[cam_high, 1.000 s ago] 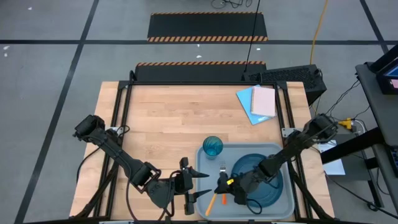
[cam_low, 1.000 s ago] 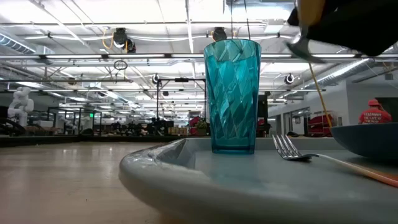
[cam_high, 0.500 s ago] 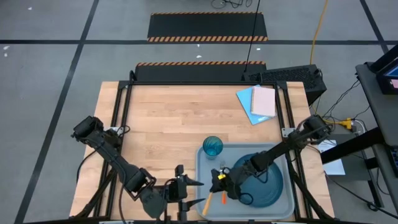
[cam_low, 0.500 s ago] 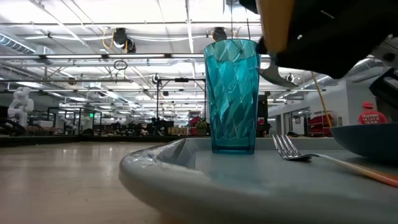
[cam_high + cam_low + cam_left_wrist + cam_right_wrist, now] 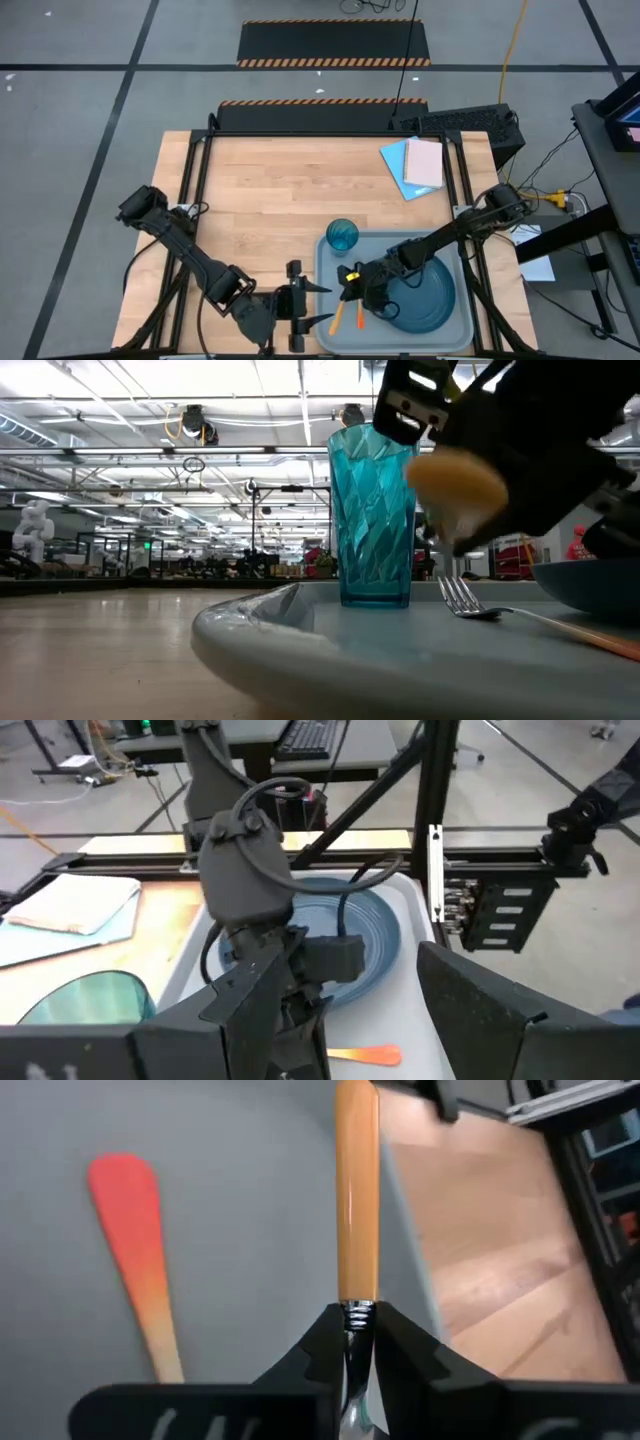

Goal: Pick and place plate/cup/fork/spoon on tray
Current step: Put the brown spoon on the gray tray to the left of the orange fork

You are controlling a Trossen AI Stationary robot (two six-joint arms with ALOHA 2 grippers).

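from above, my right gripper (image 5: 349, 288) is hanging over the near left part of the tray (image 5: 460, 335), its fingers clamped on the spoon (image 5: 337, 318). the plate (image 5: 425, 295) and the cup (image 5: 342, 236) are already sitting on the tray, and so is the fork (image 5: 359, 305), just beside the gripper. my left gripper (image 5: 303, 305) is waiting near the tray's left edge, over the wooden surface (image 5: 270, 190), fingers spread apart.

from surface height, the cup (image 5: 372, 515) is standing upright on the tray (image 5: 300, 645), with the fork's tines (image 5: 462, 597) lying flat to the right of it.

from my left wrist, the plate (image 5: 365, 935) is lying inside the tray.

from my right wrist, my fingers (image 5: 312, 1350) are pinching the spoon's neck where metal meets orange handle (image 5: 357, 1190). i judge it light, stiff and slippery, so this narrow neck grip may let it pivot.
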